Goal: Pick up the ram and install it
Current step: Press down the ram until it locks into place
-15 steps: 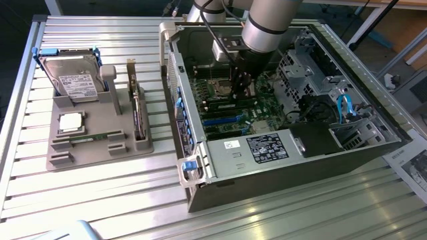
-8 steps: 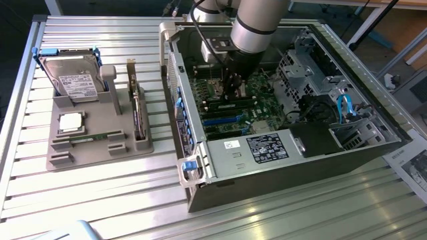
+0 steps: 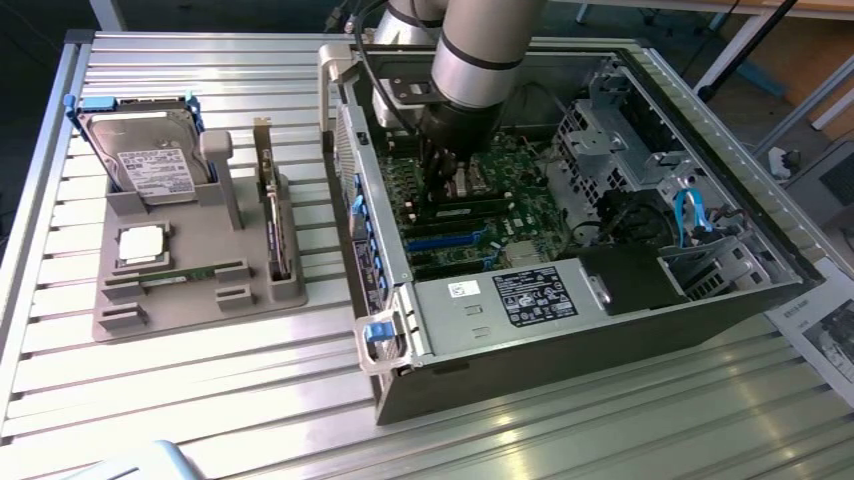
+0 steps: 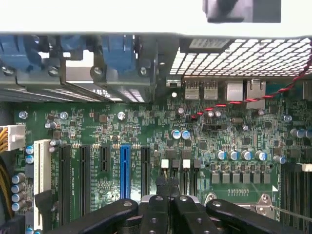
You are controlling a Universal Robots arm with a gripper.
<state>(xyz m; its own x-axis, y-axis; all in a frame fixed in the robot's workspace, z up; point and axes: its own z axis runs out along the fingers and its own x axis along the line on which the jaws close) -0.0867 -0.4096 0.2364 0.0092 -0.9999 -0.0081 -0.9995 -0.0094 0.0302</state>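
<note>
1. Arm [image 3: 470,45] entering from the top edge of the exterior view, silver-grey segment with a black band, pointing steeply down.
2. Wrist dark, set just below the silver segment, nearly vertical.
3. Gripper [image 3: 438,160] black, aimed straight down, low inside the open computer case [image 3: 561,330].
4. Jaws pressed together, no gap at the tips, seen in the wrist view as two black fingers [image 4: 161,187] side by side, linkage bars splayed out on both sides.
5. Nothing visibly clamped between the tips.
</note>
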